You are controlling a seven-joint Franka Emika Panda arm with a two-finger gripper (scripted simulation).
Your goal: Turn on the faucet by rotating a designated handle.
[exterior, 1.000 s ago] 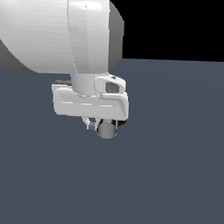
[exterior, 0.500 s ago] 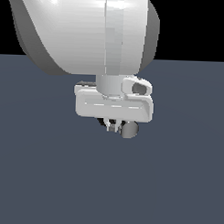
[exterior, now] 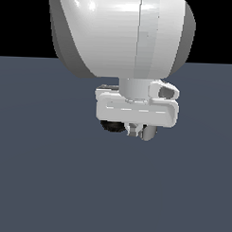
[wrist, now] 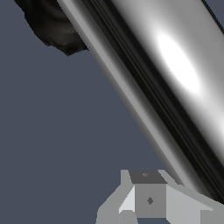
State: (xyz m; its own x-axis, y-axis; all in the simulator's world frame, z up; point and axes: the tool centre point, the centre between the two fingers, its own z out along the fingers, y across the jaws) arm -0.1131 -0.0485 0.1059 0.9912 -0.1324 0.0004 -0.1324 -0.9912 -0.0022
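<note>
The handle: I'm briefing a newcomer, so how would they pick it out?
Find the big white robot arm and follow it down to its hand. Just under it sits the faucet, dark and lumpy. The handle is the only glossy chrome bar.

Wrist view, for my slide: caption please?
Chrome handle fills the frame diagonally, black faucet behind, both fingers beside it.

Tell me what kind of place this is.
Most likely a bare simulated test scene, not a real room: a flat, featureless grey floor under a black void, with only the white robot arm and a small faucet, its chrome handle filling the wrist view.
</note>
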